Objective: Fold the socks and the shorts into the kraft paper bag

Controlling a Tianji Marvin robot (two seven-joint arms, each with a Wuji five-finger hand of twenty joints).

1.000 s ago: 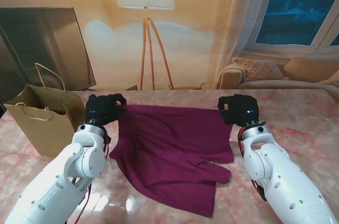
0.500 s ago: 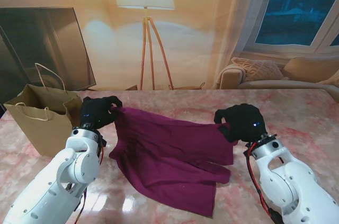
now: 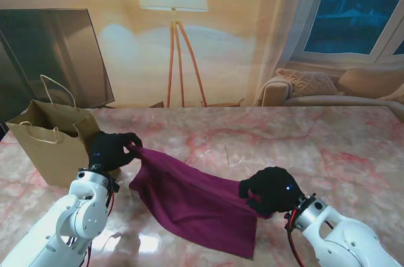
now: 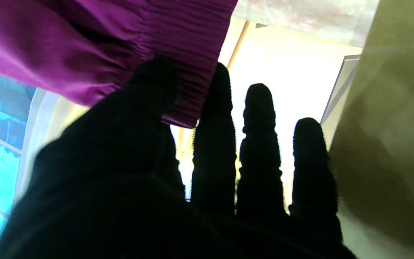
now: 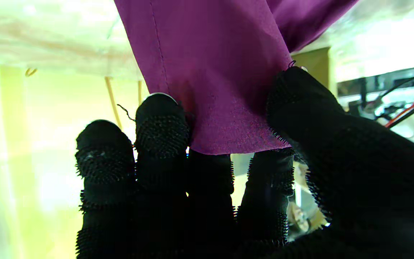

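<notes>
Both hands had drawn nearer to me since the earlier frames, the right one much farther, dragging the far edge of the shorts (image 3: 189, 201) over the near half. Largest in the scene, the marble table (image 3: 328, 147) carried the shorts between the two arms, and the kraft paper bag (image 3: 47, 147) stood open at the far left, just beside the left hand (image 3: 110, 150). That hand pinched the gathered waistband between thumb and forefinger, the other fingers (image 4: 259, 144) straight and apart. The right hand (image 3: 268, 190) pinched the opposite corner between thumb and fingers (image 5: 162, 129), with only a small margin of cloth inside the grip. The main risk I judged was that corner slipping free, leaving the fold skewed. Uneven travel of the two hands might also twist the cloth into a diagonal crease. The left hand, so near the bag, could knock it over. No socks could be made out.
</notes>
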